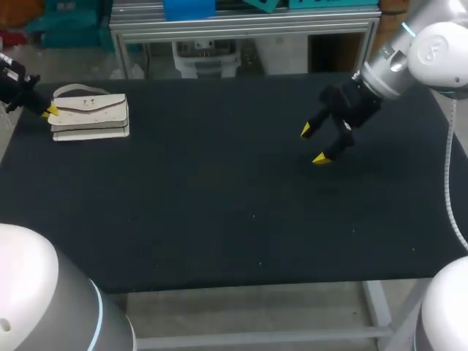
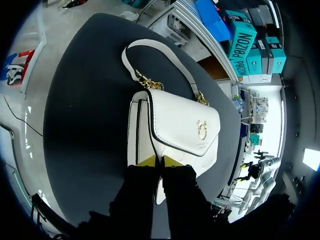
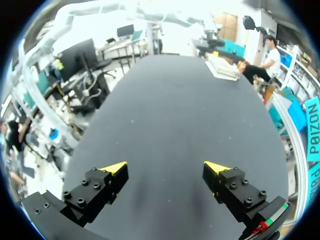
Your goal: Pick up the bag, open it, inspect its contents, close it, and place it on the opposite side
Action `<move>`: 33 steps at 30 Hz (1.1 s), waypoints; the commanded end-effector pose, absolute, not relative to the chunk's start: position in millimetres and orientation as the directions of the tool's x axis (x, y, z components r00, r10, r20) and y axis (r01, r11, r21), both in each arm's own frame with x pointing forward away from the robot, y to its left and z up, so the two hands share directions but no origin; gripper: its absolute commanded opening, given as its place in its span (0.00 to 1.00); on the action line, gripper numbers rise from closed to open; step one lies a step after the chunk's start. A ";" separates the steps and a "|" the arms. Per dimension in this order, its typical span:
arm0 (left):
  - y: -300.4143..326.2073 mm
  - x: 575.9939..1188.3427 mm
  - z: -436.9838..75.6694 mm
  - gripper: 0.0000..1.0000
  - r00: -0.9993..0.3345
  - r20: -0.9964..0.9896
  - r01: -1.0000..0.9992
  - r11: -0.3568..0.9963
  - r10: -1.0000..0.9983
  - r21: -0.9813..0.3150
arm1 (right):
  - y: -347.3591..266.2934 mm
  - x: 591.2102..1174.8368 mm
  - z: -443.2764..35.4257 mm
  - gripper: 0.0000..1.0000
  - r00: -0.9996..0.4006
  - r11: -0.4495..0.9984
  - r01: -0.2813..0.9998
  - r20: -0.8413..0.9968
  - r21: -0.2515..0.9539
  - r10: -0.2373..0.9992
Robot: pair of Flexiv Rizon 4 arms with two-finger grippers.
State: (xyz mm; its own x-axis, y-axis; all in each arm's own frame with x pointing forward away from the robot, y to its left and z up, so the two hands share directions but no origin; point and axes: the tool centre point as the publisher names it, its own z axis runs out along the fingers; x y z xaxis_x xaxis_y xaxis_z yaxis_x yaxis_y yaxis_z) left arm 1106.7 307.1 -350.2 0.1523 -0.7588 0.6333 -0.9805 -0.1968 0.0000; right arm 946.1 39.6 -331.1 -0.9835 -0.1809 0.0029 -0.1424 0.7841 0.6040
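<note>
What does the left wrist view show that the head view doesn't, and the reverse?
Only the left wrist view: the gold clasp on the bag, gold chain links at its strap, and a thin white part of the bag pinched between the left gripper's tips. Clear in the head view, only small in the left wrist view: the right gripper, open, above the table's right half, far from the bag. Both: the white bag lying on the black table, left gripper at its end.
</note>
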 end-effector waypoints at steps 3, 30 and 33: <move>286.4 1101.2 -349.3 0.00 0.148 0.664 -0.988 -0.143 -0.733 0.063 | 44.4 938.0 -338.1 1.00 -0.992 0.804 -0.123 -0.044 0.581 -0.120; 235.4 1072.0 -341.6 0.00 0.138 0.664 -0.989 -0.142 -0.735 0.049 | 53.0 938.2 -354.8 1.00 -0.996 0.800 -0.087 -0.067 0.594 -0.059; 235.4 1072.0 -341.6 0.00 0.138 0.664 -0.989 -0.142 -0.735 0.049 | 53.0 938.2 -354.8 1.00 -0.996 0.800 -0.087 -0.067 0.594 -0.059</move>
State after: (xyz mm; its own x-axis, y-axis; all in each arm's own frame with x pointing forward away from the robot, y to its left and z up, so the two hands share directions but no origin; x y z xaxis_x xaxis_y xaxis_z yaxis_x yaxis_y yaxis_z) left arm 1078.0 238.4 -342.0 0.1379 -0.7329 0.6662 -0.9904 -0.1099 0.0840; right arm 938.8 53.4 -354.8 -0.9961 -0.0590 -0.0659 -0.0867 0.8009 0.5925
